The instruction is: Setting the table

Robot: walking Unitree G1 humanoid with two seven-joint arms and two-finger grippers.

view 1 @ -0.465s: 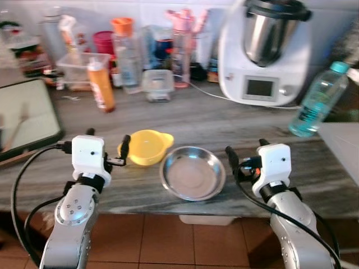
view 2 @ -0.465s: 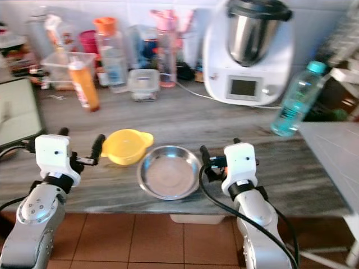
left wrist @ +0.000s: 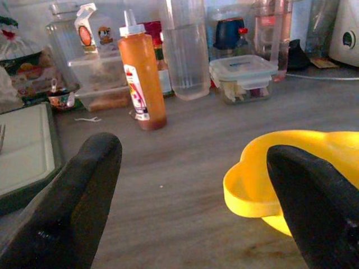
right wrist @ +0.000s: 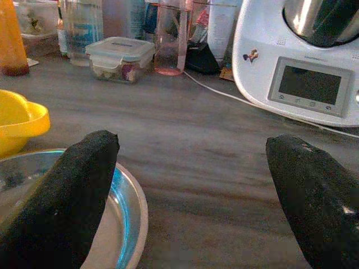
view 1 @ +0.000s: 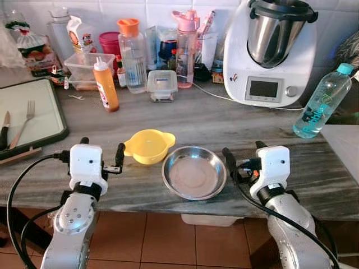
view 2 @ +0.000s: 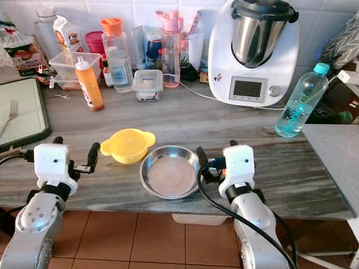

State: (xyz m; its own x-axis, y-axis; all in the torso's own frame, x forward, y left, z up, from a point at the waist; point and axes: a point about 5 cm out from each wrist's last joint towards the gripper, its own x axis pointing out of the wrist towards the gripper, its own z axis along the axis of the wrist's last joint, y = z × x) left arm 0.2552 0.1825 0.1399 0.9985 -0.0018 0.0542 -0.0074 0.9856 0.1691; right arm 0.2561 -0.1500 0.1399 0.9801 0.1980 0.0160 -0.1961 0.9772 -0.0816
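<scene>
**Inspector:** Worktop of grey-streaked stone (view 1: 196, 120), front edge. Shallow round stainless-steel dish (view 1: 194, 172) sits near that edge; small yellow plastic bowl with two lug handles (view 1: 148, 146) is just beside it, toward the robot's left, rims close but I cannot confirm contact.

**Supervisor:** Grippers?

**Inspector:** Left gripper (view 1: 101, 151) hovers low over the counter with its black fingers spread wide; one fingertip (left wrist: 317, 204) is just beside the bowl's near lug, holding nothing. Right gripper (view 1: 245, 154) is likewise spread, one fingertip (right wrist: 64, 196) over the steel dish's rim, the other out over bare stone. Nothing is pinched on either side.

**Supervisor:** Risks from here?

**Inspector:** Three, in my judgement. The dish is thin-rimmed, slick and low, so a shallow pinch could slip off and send it skating toward the counter edge and the tiled floor (view 1: 168, 241). The bowl is light; a finger nudging the lug instead of straddling it would push it into the dish. Lastly, the tall orange squeeze bottle (view 1: 105, 84) and the clear blue-capped water bottle (view 1: 324, 102) stand behind, well apart, but a wide swing after lifting could topple either one.
</scene>
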